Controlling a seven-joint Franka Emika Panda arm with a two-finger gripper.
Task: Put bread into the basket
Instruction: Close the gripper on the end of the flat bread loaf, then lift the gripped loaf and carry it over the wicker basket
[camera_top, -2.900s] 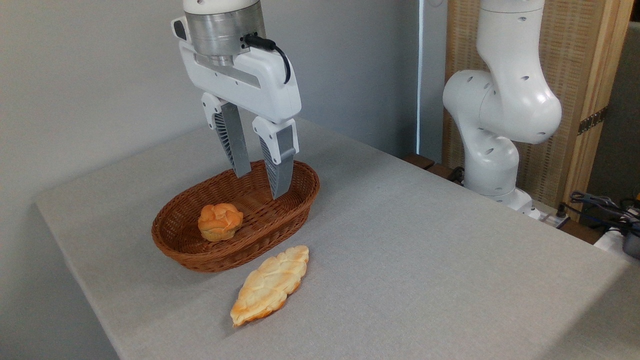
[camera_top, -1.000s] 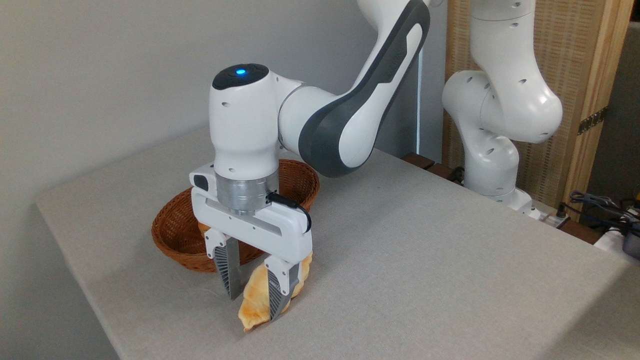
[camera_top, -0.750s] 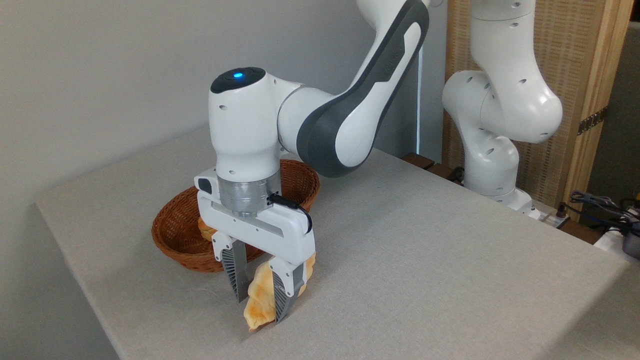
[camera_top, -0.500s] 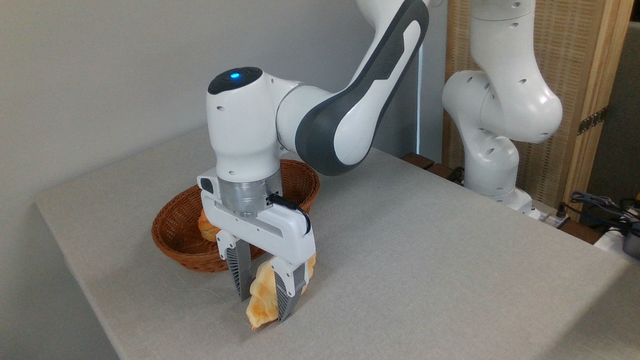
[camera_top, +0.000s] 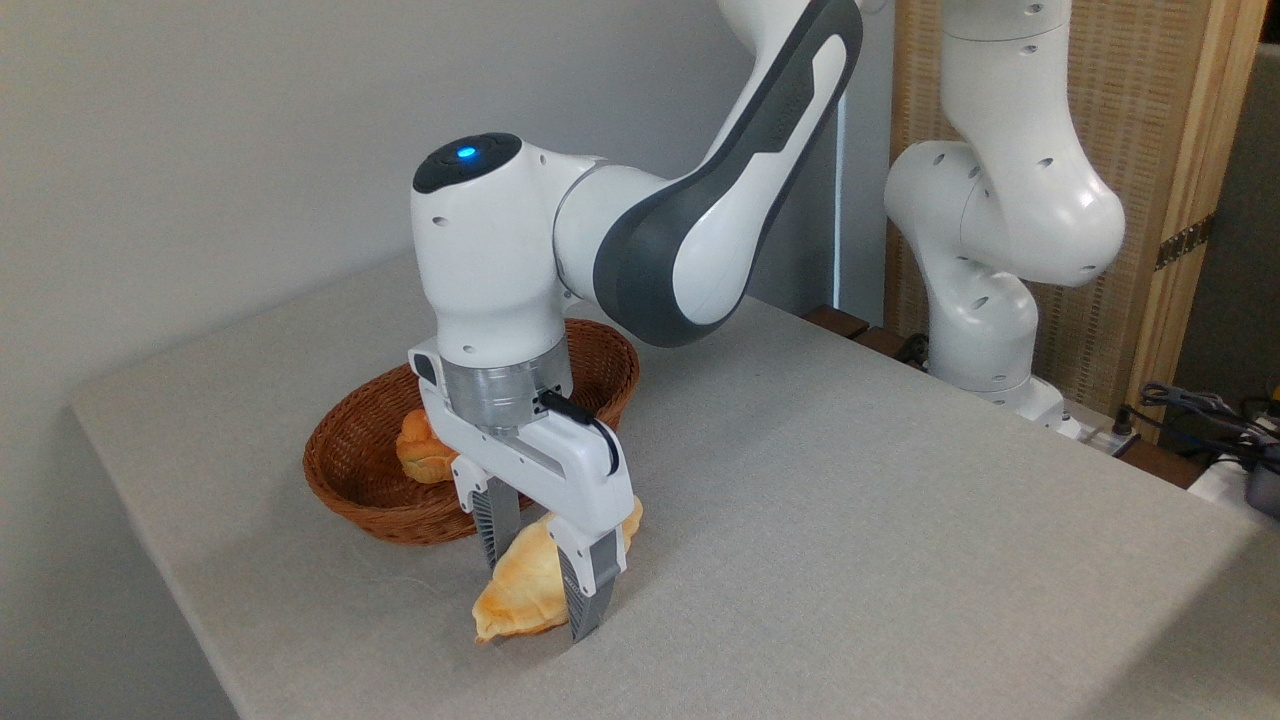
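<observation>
Nearest the camera, on the grey table (camera_top: 850, 520), we see the bread (camera_top: 520, 590) between the two fingers (camera_top: 590, 590) of the gripper (camera_top: 545, 585), jaws open around its middle. Its near orange tip looks to be just at the cloth, and it is not lifted yet. Behind and just left sits the basket (camera_top: 350, 480), with a small round bun (camera_top: 420, 455) already inside, partly hidden by the wrist. Farther back stands the arm's white base column (camera_top: 1000, 230) in front of a woven screen (camera_top: 1150, 150).

Progress: grasp, lift, carry over the rim and release are all left. The loaf is outside the basket, near its front wall.

Versus half a second ago, the loaf has tilted from steeply tipped to flatter, near tip swung left, and the gripper has rotated and shifted slightly right.
</observation>
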